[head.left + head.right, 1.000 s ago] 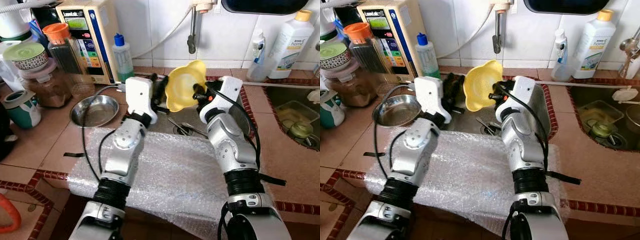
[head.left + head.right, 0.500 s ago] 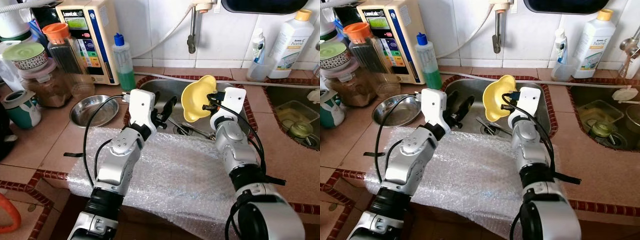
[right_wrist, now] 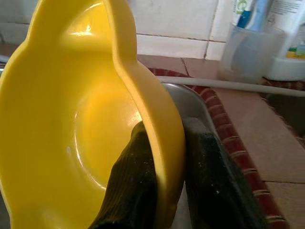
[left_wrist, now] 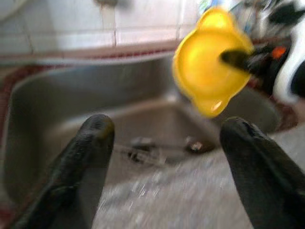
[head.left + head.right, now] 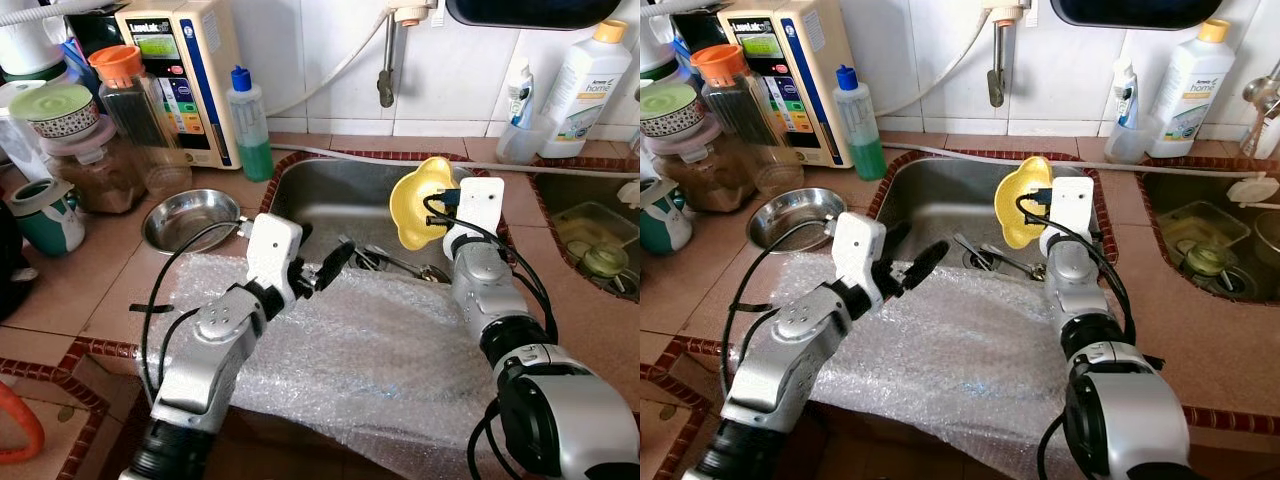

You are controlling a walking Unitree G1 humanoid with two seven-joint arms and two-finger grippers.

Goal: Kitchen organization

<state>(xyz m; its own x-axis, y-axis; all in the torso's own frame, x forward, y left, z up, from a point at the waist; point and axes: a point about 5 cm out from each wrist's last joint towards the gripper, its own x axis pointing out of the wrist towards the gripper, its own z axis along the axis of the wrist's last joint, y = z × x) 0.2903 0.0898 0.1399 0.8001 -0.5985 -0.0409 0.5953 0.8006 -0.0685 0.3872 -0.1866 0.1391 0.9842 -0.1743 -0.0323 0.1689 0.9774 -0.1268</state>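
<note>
Yellow bowl in right tool — above sink

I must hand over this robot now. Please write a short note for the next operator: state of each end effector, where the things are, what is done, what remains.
Right end effector: shut on the rim of the yellow bowl, held tilted above the sink.
Left end effector: open, holding nothing, over the near sink edge and the bubble wrap.
Utensils lie on the sink bottom near the drain. A steel bowl sits on the counter to the left.
Done: yellow bowl is picked up.
Left: set it down somewhere; probably the utensils after that. The target place is not evident.
</note>
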